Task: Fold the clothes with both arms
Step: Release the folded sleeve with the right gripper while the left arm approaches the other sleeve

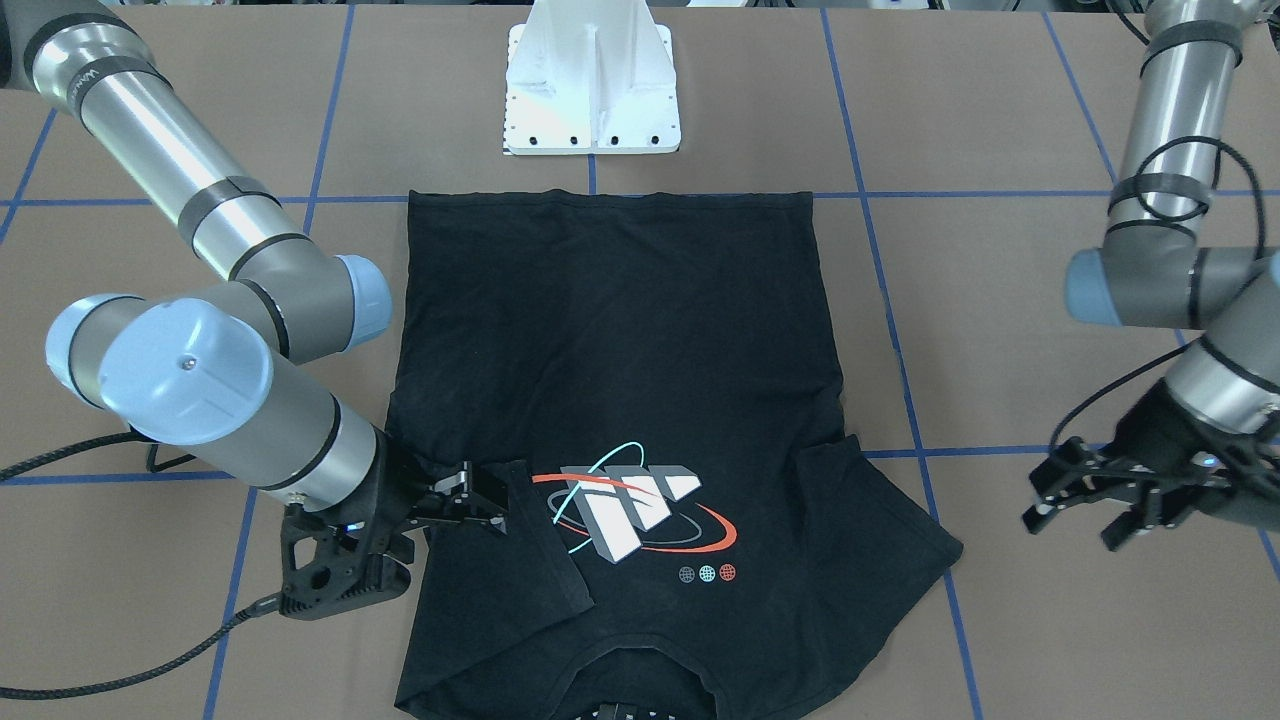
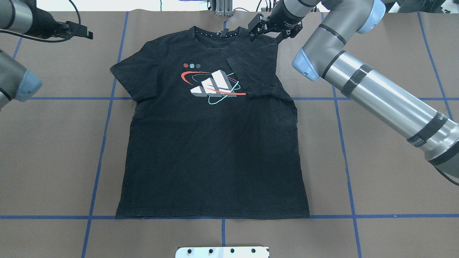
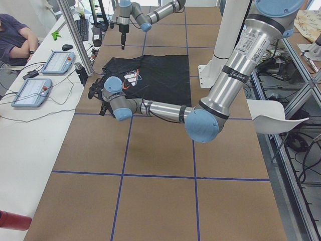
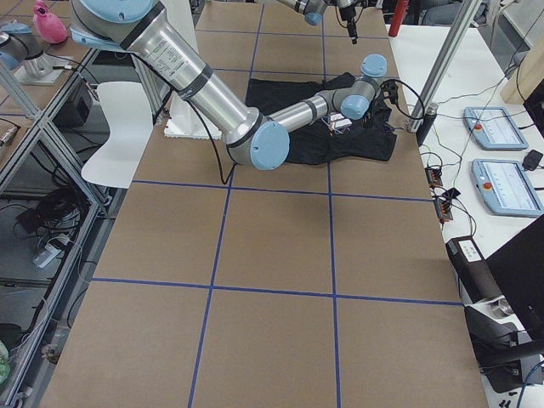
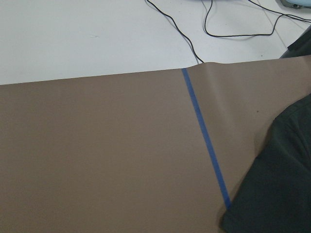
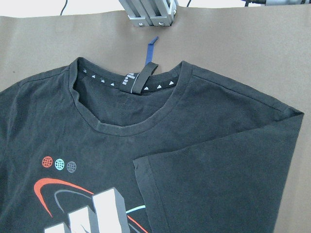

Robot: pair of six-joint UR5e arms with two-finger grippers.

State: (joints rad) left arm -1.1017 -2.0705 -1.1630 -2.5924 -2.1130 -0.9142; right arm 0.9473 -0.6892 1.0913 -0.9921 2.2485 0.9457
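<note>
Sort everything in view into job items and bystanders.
Job: T-shirt, with one sleeve folded in; right gripper at that sleeve; left gripper off to the side of the shirt.
Bystanders: white base; tablets; chair; person.

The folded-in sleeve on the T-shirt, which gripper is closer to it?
Right. The right gripper hangs at the shoulder beside the folded sleeve; the left gripper is off the T-shirt, out past the other sleeve.
</note>
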